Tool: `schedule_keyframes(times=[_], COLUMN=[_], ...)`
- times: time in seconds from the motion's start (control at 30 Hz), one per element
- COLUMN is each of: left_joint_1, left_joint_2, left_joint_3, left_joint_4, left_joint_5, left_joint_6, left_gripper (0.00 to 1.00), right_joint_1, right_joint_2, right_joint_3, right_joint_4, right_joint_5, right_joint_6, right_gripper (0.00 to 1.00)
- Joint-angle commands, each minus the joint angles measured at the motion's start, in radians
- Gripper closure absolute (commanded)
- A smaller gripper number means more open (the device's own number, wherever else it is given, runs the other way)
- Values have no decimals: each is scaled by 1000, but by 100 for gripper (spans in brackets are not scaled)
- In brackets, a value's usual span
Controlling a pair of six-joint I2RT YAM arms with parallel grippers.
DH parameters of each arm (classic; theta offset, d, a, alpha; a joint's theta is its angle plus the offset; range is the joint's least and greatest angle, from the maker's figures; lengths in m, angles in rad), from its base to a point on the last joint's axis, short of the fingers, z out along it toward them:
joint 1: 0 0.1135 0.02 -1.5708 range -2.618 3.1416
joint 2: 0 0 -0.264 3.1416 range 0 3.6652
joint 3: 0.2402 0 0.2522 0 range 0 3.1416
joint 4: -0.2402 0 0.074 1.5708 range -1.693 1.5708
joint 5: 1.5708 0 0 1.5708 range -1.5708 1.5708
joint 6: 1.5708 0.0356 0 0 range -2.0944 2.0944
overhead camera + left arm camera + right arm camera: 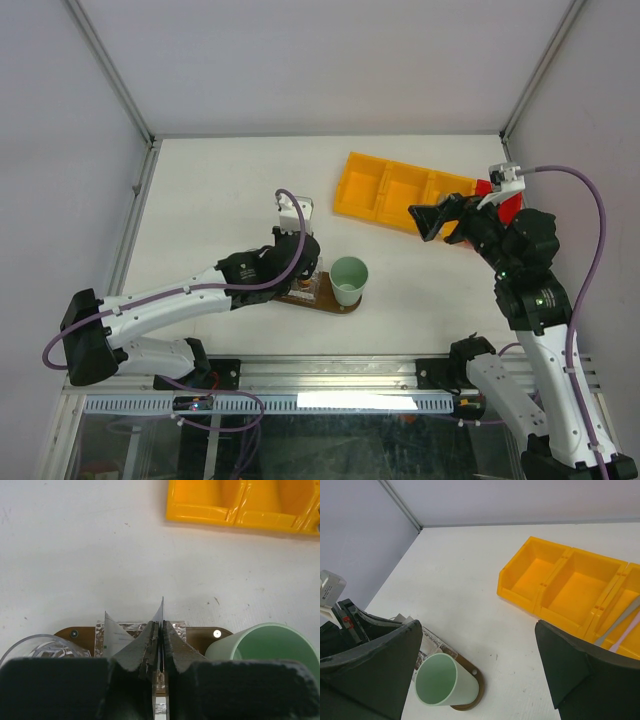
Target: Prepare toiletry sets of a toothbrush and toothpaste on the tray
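Observation:
The dark brown oval tray [338, 305] [200, 639] [479, 686] lies near the table's front. My left gripper [304, 272] [162, 626] hangs over its middle, shut on the thin flat end of a white toothpaste tube [162, 607] that stands up between the jaws. A second white tube [114, 634] leans just to its left, above a clear, textured holder. My right gripper [432, 220] [479, 625] is open and holds nothing, hovering at the near edge of the yellow bin [395, 190]. A grey toothbrush [619, 622] and a pinkish one [631, 631] lie in that bin's right compartment.
A mint-green cup [349, 279] [272, 642] [440, 679] stands on the tray's right end. A clear glass [37, 647] stands on its left end. The yellow bin [240, 502] [555, 582] has several compartments; a red bin [507, 205] sits behind the right arm. Enclosure walls ring the table.

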Motion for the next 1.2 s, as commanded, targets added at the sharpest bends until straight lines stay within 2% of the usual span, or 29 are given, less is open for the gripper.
schedule_keyframes(times=[0.0,0.1,0.4,0.7,0.97,1.17], left_joint_1=[-8,-10,-13,-14,-15,-15], left_joint_2=[-18,-20,-17,-17,-37,-73], left_joint_3=[-9,-9,19,75,150,204], left_joint_4=[44,44,25,-23,-68,-78], left_joint_5=[1,1,12,16,33,58], left_joint_6=[-4,-5,2,7,26,51], left_gripper=[88,82,75,53,47,38], right_joint_1=[-7,-7,-6,-7,-7,-6], right_joint_2=[-12,-12,-8,-12,-7,-7], right_joint_3=[4,6,0,-8,-13,-14], right_joint_4=[49,48,55,54,64,59], right_joint_5=[10,10,0,-5,-15,-15], right_joint_6=[-14,-14,-8,-4,5,2], right_gripper=[1,1,1,1,1,1])
